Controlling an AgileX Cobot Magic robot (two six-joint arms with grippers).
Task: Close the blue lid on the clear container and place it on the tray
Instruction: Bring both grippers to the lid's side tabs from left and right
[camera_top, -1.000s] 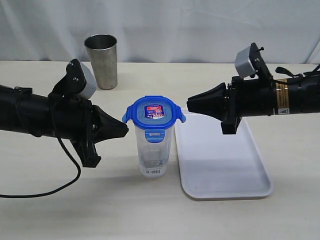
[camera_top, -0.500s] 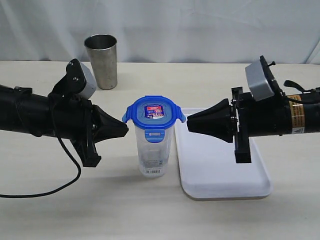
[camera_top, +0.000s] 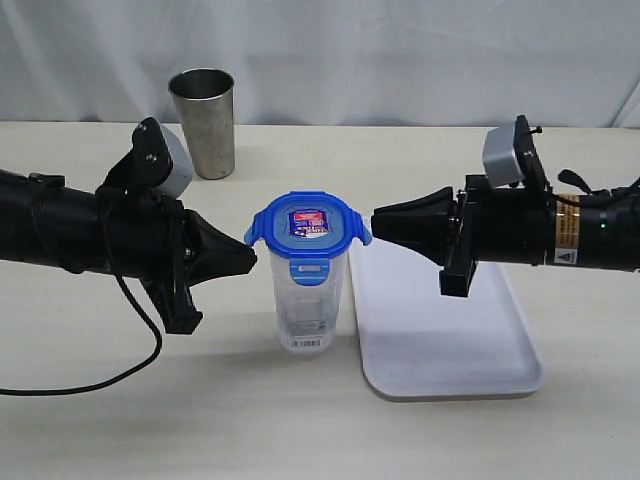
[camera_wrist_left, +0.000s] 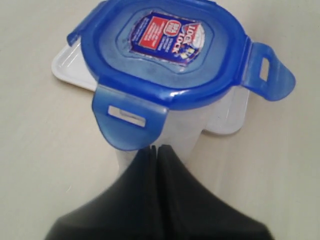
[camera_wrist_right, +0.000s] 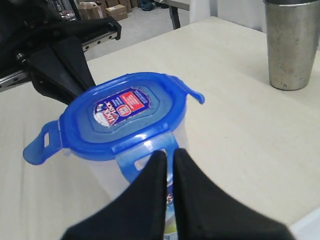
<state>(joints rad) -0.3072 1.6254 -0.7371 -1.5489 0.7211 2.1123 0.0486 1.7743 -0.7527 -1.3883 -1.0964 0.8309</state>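
The blue lid (camera_top: 308, 226) sits on the clear container (camera_top: 308, 305), just at 9 o'clock of the tray (camera_top: 450, 345), and the left gripper (camera_top: 252, 262) and right gripper (camera_top: 377, 221), both pressed together, point at its side flaps, maybe touching, so a lopsided push could tip it over.

One camera looks across the whole table (camera_top: 100, 420). Both wrist cameras see the blue lid (camera_wrist_left: 160, 65) up close, from opposite sides.
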